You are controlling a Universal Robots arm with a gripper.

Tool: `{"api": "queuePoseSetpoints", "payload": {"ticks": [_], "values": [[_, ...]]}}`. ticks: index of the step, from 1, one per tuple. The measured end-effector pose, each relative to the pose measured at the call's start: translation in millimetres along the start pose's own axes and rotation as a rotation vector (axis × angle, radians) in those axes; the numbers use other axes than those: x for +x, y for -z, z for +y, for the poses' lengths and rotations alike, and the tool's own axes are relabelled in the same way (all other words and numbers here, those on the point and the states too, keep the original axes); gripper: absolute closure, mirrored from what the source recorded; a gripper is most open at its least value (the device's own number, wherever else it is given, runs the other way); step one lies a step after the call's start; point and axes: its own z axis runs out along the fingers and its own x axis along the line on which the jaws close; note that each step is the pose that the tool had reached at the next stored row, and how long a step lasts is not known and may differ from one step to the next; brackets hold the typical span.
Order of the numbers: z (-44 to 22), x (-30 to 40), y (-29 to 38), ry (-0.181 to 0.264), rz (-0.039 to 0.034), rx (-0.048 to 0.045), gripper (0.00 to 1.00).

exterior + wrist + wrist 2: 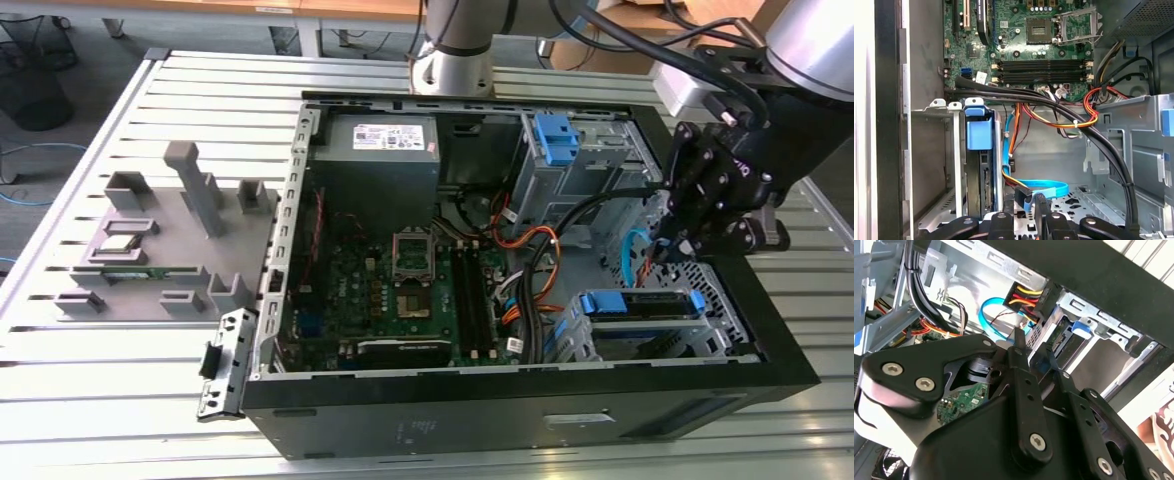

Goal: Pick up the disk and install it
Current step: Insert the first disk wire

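Observation:
The disk (pixel 641 303) sits in the metal drive cage (pixel 727 335) at the case's front corner, on the exterior view's right, blue rails around it. In the first wrist view the disk (pixel 985 182) is edge-on under its blue tab. My gripper (pixel 671 248) hangs about level with the case's top rim beside that cage. In both wrist views its fingers stand part open with nothing between them, the black plug (pixel 1022 194) of a light-blue cable (pixel 1046 188) lying beyond them. The gripper (pixel 1030 210) is a short way from the disk and does not touch it. The second wrist view has the gripper (pixel 1033 347) pointing toward the cage.
A grey power-supply box (pixel 378 140) and a second cage with a blue bracket (pixel 554 138) sit at the case's far side. Black, orange and red cables (pixel 1074 117) cross the case to the left of the gripper in the exterior view. The motherboard (pixel 400 270) lies mid-case. Grey fixtures (pixel 160 230) stand on the slatted table.

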Motion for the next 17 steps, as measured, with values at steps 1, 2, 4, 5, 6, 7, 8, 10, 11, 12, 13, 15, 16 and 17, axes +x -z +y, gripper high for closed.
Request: {"api": "queuePoseSetpoints", "payload": {"ticks": [1,2,4,5,6,7,8,10,11,12,13,15,16,17], "values": [[1.1,0.0,0.0,0.0,0.0007,0.0,0.69],[2.0,0.1,-0.1,0.0,0.0008,0.0002,0.69],[3.0,0.2,0.2,0.0,0.0018,0.001,0.69],[3.3,0.1,0.2,0.0,0.0034,0.0014,0.69],[3.6,0.1,0.2,0.0,0.0084,0.0019,0.69],[3.8,0.1,0.2,-0.001,0.0144,0.0023,0.69],[3.8,0.1,0.2,-0.004,0.0183,0.0026,0.69],[3.8,0.2,0.1,-0.023,0.0209,0.0026,0.69],[3.9,0.2,0.1,-0.037,0.0211,0.0024,0.69],[3.9,0.2,0.1,-0.052,0.0211,0.0023,0.69],[3.9,0.2,0.1,-0.068,0.021,0.0021,0.69],[3.9,0.1,0.0,-0.098,0.0202,0.0018,0.69],[3.9,0.1,-0.1,-0.109,0.0199,0.0016,0.69],[3.9,0.1,-0.1,-0.114,0.0197,0.0016,0.69]]}}
